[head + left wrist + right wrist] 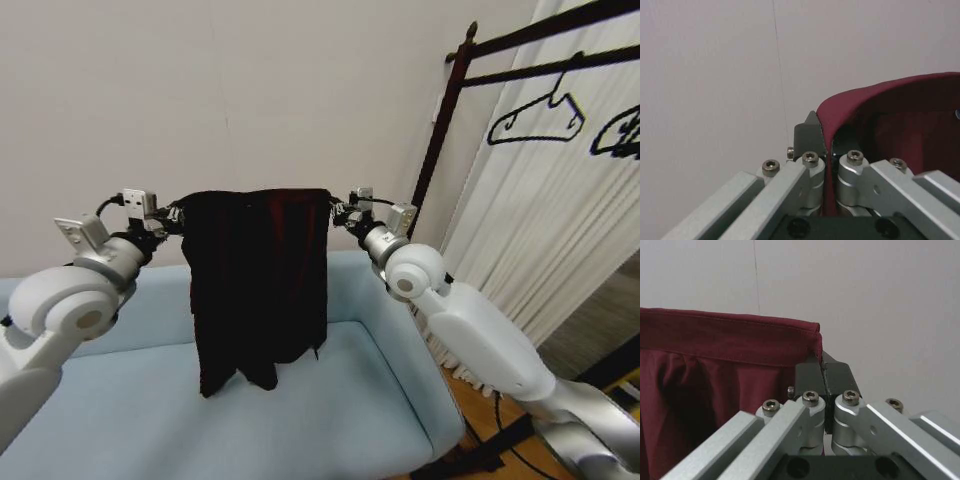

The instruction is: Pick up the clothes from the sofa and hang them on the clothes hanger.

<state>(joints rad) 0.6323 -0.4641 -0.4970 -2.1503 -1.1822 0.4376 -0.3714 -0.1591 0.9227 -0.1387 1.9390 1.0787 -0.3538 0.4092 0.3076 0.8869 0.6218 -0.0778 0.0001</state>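
From my station, both arms reach forward over the sofa [330, 420]. The left gripper [170, 215] and right gripper [340, 208] sit level with each other, well apart. Between them hangs the dark red garment [258, 285]. Each gripper pinches one end of its top band. In the left wrist view the fingers [809, 137] are clenched on a fold of the cloth. In the right wrist view the fingers [810, 377] are clamped on the band's corner.

I judge the wide, level hold is meant to keep the band taut and flat. The cloth drapes above the middle of the seat, in front of the sofa's back edge. I cannot tell whether its hem clears the cushion.

Farther off, past the sofa's right end, stands the clothes rack [440, 130] with a hanger [537, 115] on its rail. The garment is well apart from it.
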